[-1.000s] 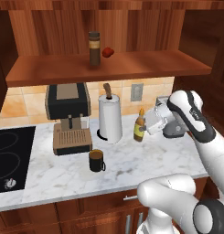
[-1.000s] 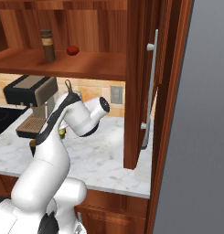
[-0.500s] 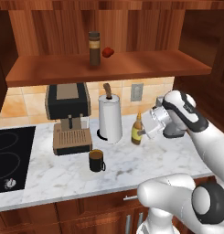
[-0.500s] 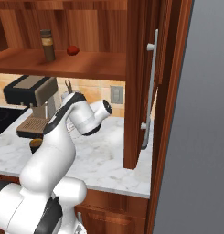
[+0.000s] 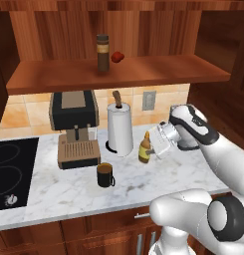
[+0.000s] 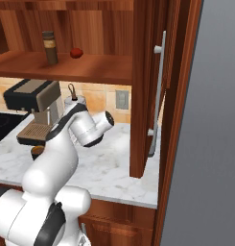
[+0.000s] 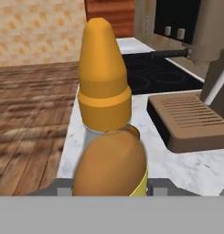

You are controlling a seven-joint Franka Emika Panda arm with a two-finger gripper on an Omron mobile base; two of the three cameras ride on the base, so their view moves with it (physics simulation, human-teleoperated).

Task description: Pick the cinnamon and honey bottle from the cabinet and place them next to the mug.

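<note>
The honey bottle (image 5: 144, 148), amber with a yellow pointed cap (image 7: 103, 75), is held slightly tilted low over the marble counter, just right of the white paper towel roll (image 5: 119, 132). My gripper (image 5: 150, 146) is shut on its body (image 7: 111, 157). The dark mug (image 5: 105, 175) stands on the counter to the bottle's front left; its rim (image 6: 37, 151) peeks out beside my arm. The cinnamon (image 5: 102, 52) jar stands upright on the cabinet (image 5: 158, 72) shelf. From the right it shows as a brown jar (image 6: 50, 47) at the shelf's left.
A small red lump (image 5: 117, 56) lies on the shelf beside the cinnamon. A black-and-tan coffee machine (image 5: 73, 127) stands left of the paper towel roll. A black stovetop (image 5: 9, 169) is at far left. The open cabinet door (image 6: 147, 86) hangs at the right.
My gripper has carried the honey bottle down and to the left, closer to the counter and the mug. The mug, the cinnamon and the red lump have not moved.
</note>
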